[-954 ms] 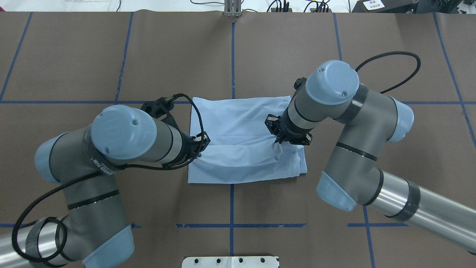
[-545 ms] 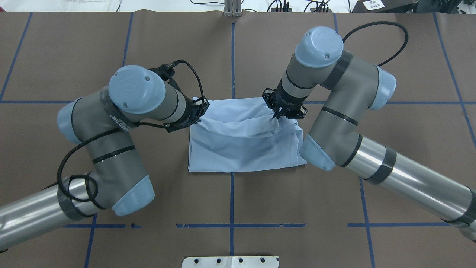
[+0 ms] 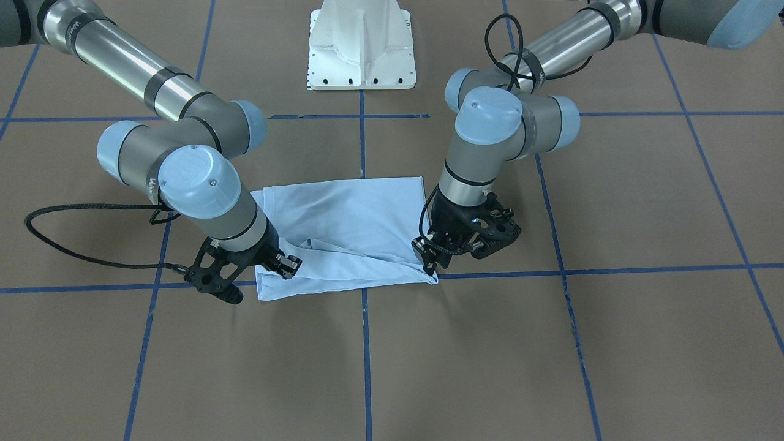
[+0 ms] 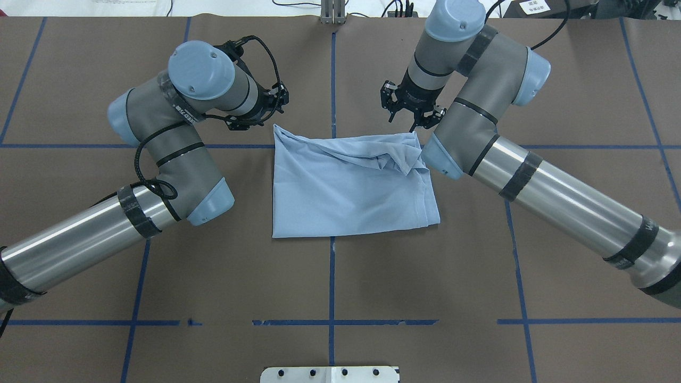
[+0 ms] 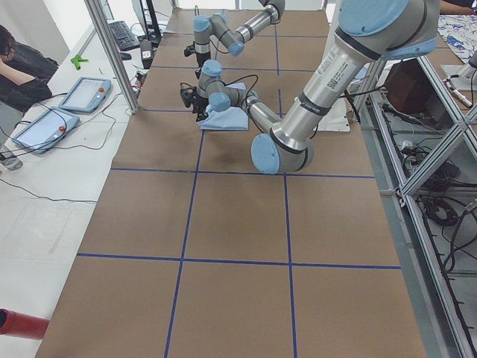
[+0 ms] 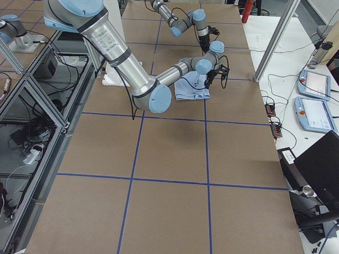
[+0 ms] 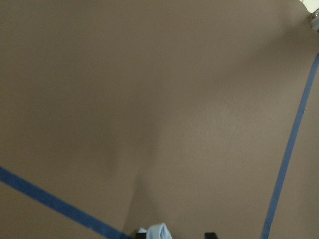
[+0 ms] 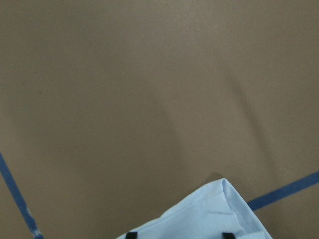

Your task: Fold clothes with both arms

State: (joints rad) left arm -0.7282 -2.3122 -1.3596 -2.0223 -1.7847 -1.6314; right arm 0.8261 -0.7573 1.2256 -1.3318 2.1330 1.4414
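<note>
**Far fold laid down, both grippers released at the shirt's top edge**

In the overhead view the left gripper, upper left of centre, has moved from mid-shirt to just past the top edge, and its jaws are now spread. The T-shirt lies doubled over mid-frame on the table, rumpled at its top-right corner. The right gripper, upper right of centre, has made the same move and is parted too. I judge this fold laid, with smoothing or another fold to follow. The wrist views add that a scrap of cloth sits beside one left jaw, and the shirt's corner lies loose between the right jaws.
</note>
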